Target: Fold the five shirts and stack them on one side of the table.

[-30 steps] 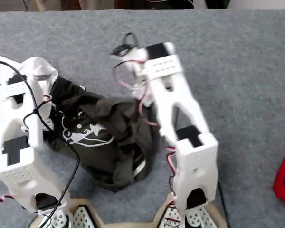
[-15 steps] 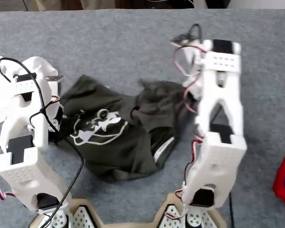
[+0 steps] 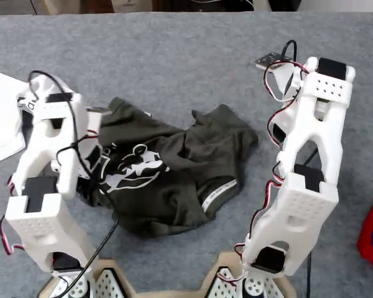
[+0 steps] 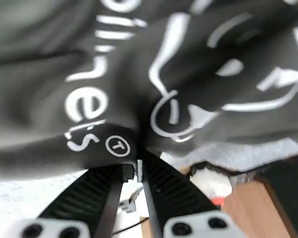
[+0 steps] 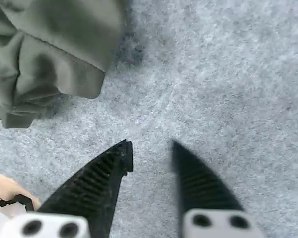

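**Dark shirt bunched mid-counter, pinched on its left side**

Dark olive shirt (image 3: pixel 168 171) lies crumpled on the grey counter (image 3: pixel 174 56), between the two arms, white print up. Left gripper (image 4: pixel 139 163): jaws closed on a fold of the shirt by the print, at its left side. Right gripper (image 5: pixel 151 148): jaws apart, holding nothing, over bare counter just right of the shirt.

Judgement: light, limp cloth that will sag and drag. Best taken at hem corners or shoulder seams, one per arm, to spread it flat first.
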